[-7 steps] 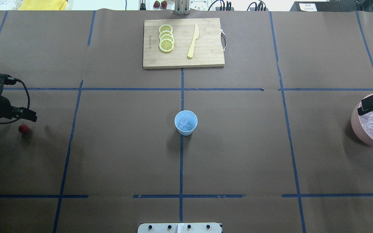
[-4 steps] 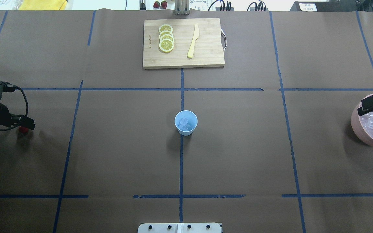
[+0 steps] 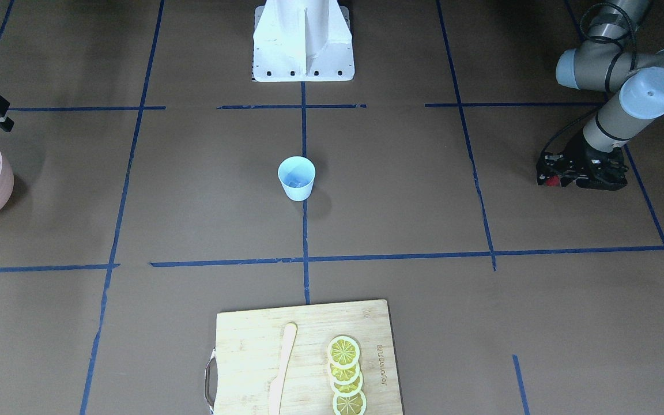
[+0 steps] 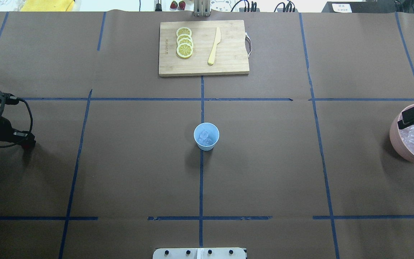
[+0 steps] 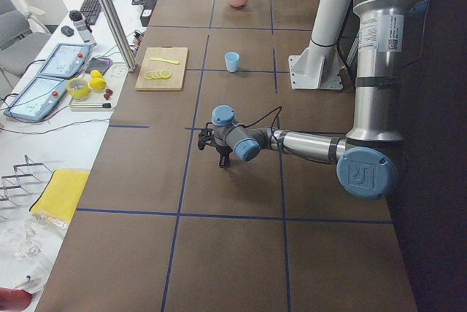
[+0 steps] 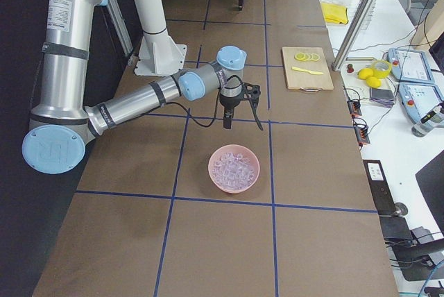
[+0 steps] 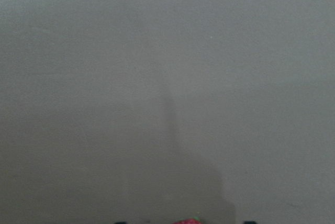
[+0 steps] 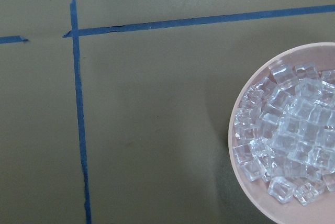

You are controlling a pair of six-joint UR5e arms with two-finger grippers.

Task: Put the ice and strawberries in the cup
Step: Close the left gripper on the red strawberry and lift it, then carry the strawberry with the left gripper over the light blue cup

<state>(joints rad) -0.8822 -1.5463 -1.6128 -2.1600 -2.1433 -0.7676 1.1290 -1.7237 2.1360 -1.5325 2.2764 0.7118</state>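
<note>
The worktop (image 4: 264,172) is covered edge to edge in brown paper, marked into large rectangles by strips of blue tape (image 4: 201,180), and lit evenly from above, so shadows fall soft and short. Along its far edge stands a white bench (image 5: 44,130) carrying two tablet-like control panels (image 5: 62,60), a keyboard (image 5: 91,7) and a yellow cloth (image 5: 58,194), with a slanting aluminium post (image 5: 109,13) rising beside that edge. A grey office chair (image 5: 18,35) sits behind the bench, towards the far right corner.
</note>
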